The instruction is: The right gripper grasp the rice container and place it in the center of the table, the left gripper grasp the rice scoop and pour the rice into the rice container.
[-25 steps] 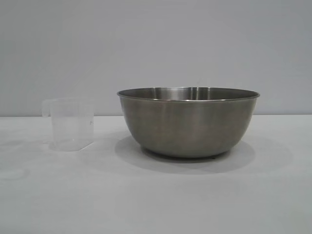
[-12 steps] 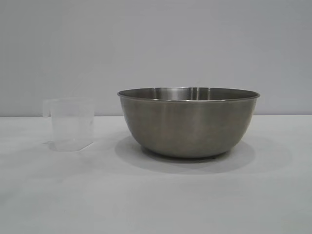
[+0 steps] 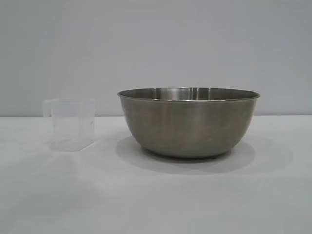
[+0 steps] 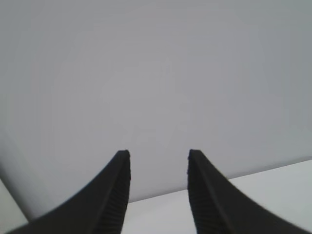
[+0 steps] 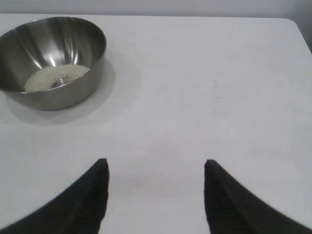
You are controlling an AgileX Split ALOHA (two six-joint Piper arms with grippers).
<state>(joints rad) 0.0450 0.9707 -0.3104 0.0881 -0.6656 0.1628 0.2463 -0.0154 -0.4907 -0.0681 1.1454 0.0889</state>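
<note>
The rice container (image 3: 188,123), a large steel bowl, stands on the white table (image 3: 156,195) near the middle in the exterior view. In the right wrist view the rice container (image 5: 53,61) holds a small heap of rice (image 5: 56,77). The rice scoop (image 3: 72,124), a clear plastic cup with a handle at its rim, stands upright and looks empty, left of the bowl. Neither arm shows in the exterior view. My left gripper (image 4: 159,155) is open, facing a grey wall with nothing between its fingers. My right gripper (image 5: 156,163) is open over bare table, well away from the bowl.
A plain grey wall (image 3: 156,44) runs behind the table. The table's far edge and a rounded corner (image 5: 292,22) show in the right wrist view. White tabletop lies between the right gripper and the bowl.
A faint shadow on the table in front of the scoop has spread. The bowl and the scoop have not moved.
</note>
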